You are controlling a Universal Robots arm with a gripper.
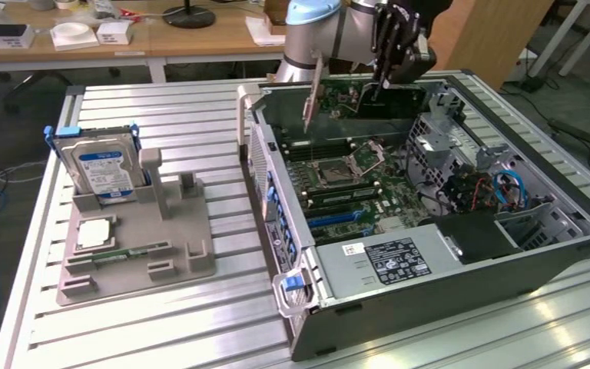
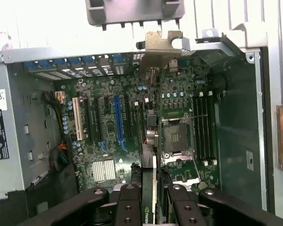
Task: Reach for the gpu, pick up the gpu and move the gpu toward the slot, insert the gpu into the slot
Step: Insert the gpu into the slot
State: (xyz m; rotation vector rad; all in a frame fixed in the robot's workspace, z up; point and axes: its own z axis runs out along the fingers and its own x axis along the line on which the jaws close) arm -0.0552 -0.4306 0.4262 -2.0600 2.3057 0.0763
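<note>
With the white slot (image 2: 77,118) and blue slot (image 2: 117,120) to one side of the gripper (image 2: 153,205), which is clamped on the gpu (image 2: 154,169) hanging edge-down below it, it seems best to hold the gpu upright and parallel to those slots, then lower gently.

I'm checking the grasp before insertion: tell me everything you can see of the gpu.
The gpu is a flat green circuit card with a silvery metal end bracket, held on edge, upright, in the gripper's shut jaws. It hangs over the open computer case, above the motherboard, bracket toward the exterior view's left. Its lower edge touches no slot yet.
</note>
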